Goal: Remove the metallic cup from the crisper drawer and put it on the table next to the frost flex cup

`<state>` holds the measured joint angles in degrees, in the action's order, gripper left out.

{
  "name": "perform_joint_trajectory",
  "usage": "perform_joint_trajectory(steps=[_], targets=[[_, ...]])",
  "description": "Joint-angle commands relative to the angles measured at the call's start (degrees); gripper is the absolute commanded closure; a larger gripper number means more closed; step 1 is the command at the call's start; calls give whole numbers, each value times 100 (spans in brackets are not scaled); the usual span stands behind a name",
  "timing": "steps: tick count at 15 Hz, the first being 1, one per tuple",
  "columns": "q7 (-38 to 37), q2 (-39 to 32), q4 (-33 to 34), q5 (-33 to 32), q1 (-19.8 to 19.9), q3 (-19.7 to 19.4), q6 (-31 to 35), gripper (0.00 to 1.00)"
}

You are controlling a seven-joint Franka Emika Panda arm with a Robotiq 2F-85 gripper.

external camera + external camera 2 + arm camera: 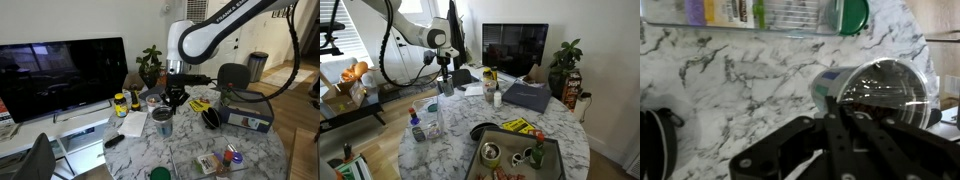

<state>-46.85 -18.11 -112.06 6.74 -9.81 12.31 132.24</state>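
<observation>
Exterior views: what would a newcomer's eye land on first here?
In both exterior views, the white robot arm arches over a round marble table. Its gripper hangs close to the shiny metallic cup. A large dark TV screen stands beside the table, and the cup fills the right of the wrist view.

Exterior views from different sides of the marble table (pixel 188 141), wrist view close above it.
</observation>
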Motion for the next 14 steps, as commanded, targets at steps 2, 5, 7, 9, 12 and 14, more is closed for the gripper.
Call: perform_joint_trajectory(steps=[2,5,7,9,12,14], targets=[[-688,-1124,1075,-570,-706,-571,451,98],[-1025,-1538,1341,-383,-771,-842,867,98],[-1088,-1742,1480,-116,-653,-880,1028,98],[-1083,-1913,1624,212,-472,-836,1065,98],[-964,-2053,1815,970,-133,-641,1121,98],[-990,-2107,1903,1276,-35,-630,1232,98]])
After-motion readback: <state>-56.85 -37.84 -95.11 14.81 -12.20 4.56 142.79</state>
